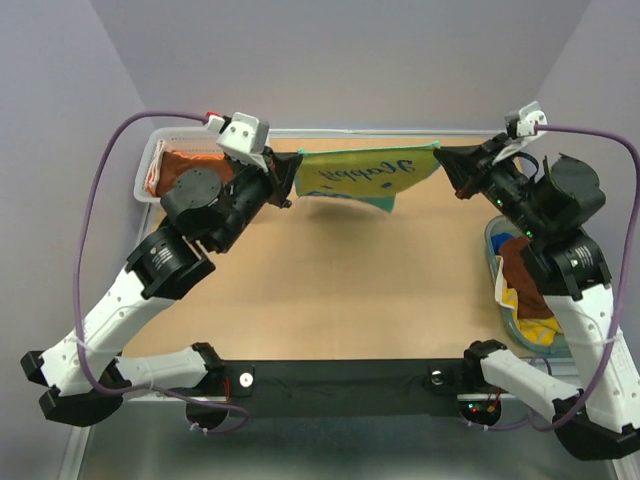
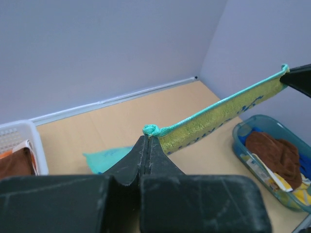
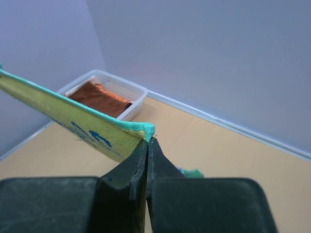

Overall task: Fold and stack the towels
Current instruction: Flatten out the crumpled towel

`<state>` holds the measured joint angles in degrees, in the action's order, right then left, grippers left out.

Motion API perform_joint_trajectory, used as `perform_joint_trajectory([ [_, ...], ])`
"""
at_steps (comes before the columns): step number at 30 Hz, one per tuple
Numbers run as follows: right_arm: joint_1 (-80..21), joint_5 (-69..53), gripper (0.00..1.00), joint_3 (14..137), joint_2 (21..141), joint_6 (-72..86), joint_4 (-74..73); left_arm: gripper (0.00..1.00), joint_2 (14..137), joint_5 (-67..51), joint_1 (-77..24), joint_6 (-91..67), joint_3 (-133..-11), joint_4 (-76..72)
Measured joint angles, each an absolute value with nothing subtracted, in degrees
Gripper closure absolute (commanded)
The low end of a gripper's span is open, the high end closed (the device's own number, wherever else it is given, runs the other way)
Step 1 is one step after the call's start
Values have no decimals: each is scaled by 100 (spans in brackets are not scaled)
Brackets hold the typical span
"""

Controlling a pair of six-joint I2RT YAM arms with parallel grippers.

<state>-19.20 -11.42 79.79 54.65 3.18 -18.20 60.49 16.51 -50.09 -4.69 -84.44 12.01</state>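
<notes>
Yellow-green towel [image 1: 365,172] hangs stretched above the table [image 1: 350,300] at 12 o'clock in the top view. The left gripper [image 1: 292,170] pinches its 9 o'clock corner and the right gripper [image 1: 447,160] its 3 o'clock corner. Left wrist view: jaws closed on the teal hem — blue tub [image 2: 238,141] at 4 o'clock. Right wrist view: jaws clamped on the corner — white basket [image 3: 138,99] at 11 o'clock

Overhead and wrist views, shared towel [image 1: 365,174]
</notes>
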Motion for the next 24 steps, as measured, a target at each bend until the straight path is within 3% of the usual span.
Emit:
perform_joint_trajectory([
  [8, -1964, -1826, 100, 8058, 5105, 384, -2029, 100, 5487, 1452, -5183, -563, -8453, 1313],
  [15, -1951, -1365, 99, 8523, 5839, 301, -2102, 100, 6274, 2252, -5070, -508, -8901, 1358],
  [24, -1966, -567, 100, 8652, 7924, 204, -1800, 100, 8176, 1514, -3159, -624, -8925, 1041],
])
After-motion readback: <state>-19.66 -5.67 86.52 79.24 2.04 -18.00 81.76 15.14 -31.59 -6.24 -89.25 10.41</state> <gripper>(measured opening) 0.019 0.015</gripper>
